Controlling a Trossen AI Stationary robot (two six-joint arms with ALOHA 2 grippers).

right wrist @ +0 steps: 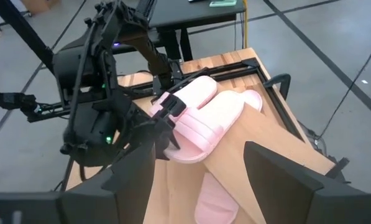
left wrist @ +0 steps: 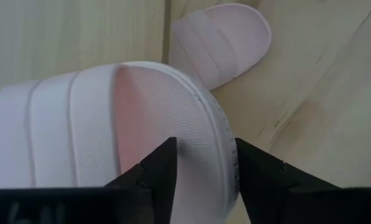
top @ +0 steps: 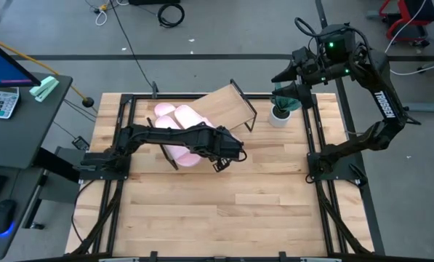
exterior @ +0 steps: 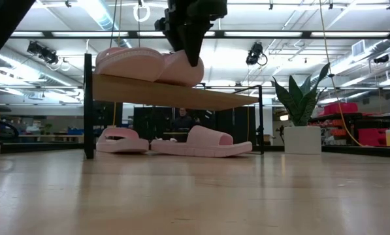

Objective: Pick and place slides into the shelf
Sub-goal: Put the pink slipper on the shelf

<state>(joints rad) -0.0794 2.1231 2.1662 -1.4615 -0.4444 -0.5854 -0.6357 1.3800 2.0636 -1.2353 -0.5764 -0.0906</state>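
Observation:
The shelf is a slanted wood board on a black frame at the table's far middle. Two pink slides lie side by side on the board. Two more slides lie on the table under it. My left gripper comes down from above and is partly open over the nearer slide on the board. My right gripper is open and empty, raised at the far right by the plant. My left gripper straddles the slide's raised side rim. One finger is on the textured footbed inside and the other finger is outside the sole wall. The fingers point down from above. The slide rests on the slanted board beside the other slide.
A potted plant in a white pot stands at the table's far right, close to the shelf's right end. The near half of the wooden table is bare wood. A desk with a calculator stands left of the table.

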